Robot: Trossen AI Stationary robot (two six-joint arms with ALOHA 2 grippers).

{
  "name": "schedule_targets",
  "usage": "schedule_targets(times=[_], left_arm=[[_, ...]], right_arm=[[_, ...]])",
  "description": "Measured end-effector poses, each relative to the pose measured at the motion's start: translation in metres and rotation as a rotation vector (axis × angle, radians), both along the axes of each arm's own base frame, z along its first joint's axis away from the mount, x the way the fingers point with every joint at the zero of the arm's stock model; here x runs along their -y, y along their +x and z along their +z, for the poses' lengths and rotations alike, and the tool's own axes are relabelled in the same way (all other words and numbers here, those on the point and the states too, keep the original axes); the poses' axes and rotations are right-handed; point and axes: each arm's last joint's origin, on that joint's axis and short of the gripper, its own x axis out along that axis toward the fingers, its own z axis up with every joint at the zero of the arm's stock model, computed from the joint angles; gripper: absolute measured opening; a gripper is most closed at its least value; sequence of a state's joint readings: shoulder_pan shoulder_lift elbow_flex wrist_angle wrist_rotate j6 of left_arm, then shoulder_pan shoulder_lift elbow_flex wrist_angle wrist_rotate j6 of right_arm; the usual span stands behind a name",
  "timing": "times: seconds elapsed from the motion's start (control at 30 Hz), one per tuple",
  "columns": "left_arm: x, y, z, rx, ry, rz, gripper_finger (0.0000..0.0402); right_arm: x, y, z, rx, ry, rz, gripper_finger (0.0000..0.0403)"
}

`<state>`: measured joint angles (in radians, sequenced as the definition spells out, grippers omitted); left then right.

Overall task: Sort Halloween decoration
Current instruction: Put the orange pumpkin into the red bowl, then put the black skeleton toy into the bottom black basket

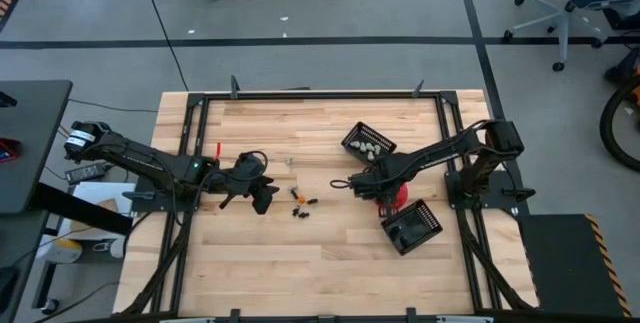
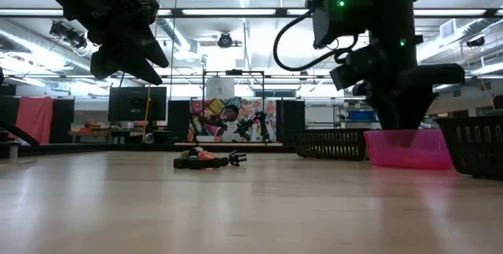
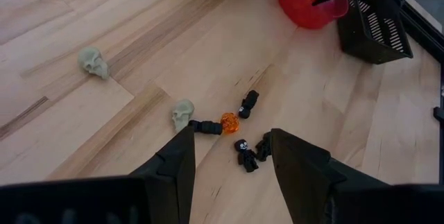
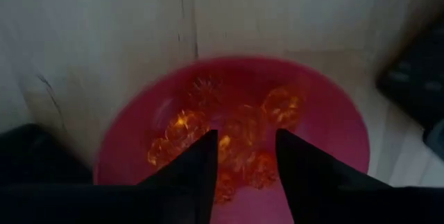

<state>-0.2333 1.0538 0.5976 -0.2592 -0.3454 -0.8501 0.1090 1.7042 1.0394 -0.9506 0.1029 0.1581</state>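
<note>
My right gripper (image 4: 244,156) hangs just above the pink bowl (image 4: 333,123), fingers apart and empty, orange trinkets (image 4: 239,141) heaped below them. My left gripper (image 3: 229,156), fingers spread, hovers over black trinkets (image 3: 246,153), one orange piece (image 3: 229,121) and two pale skulls (image 3: 183,114).

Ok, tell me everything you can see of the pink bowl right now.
The pink bowl is round, translucent pink-red plastic by its look, standing upright on the wooden table between the two black slatted baskets. A heap of clear orange trinkets lies in its bottom. The right claw hangs directly above it with fingers parted, nothing visible between them; from above, the arm hides most of the bowl.
</note>
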Motion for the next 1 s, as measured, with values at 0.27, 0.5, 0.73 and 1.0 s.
schedule_targets(times=[0.27,0.5,0.73,1.0], left_arm=[[0.000,0.000,0.000,0.000,0.000,0.000,0.0162],[0.000,0.000,0.000,0.000,0.001,0.000,0.0162],[0.000,-0.001,-0.002,-0.023,0.009,-0.002,0.0162],[0.007,-0.004,-0.003,-0.035,-0.010,-0.020,0.0162]], right_arm=[[0.005,0.005,0.014,-0.026,0.071,0.000,0.0204],[-0.002,0.033,0.057,0.141,0.084,0.036,0.0208],[-0.014,0.071,0.065,0.559,0.098,0.085,0.0203],[-0.021,0.099,0.032,0.763,0.056,0.160,0.0203]])
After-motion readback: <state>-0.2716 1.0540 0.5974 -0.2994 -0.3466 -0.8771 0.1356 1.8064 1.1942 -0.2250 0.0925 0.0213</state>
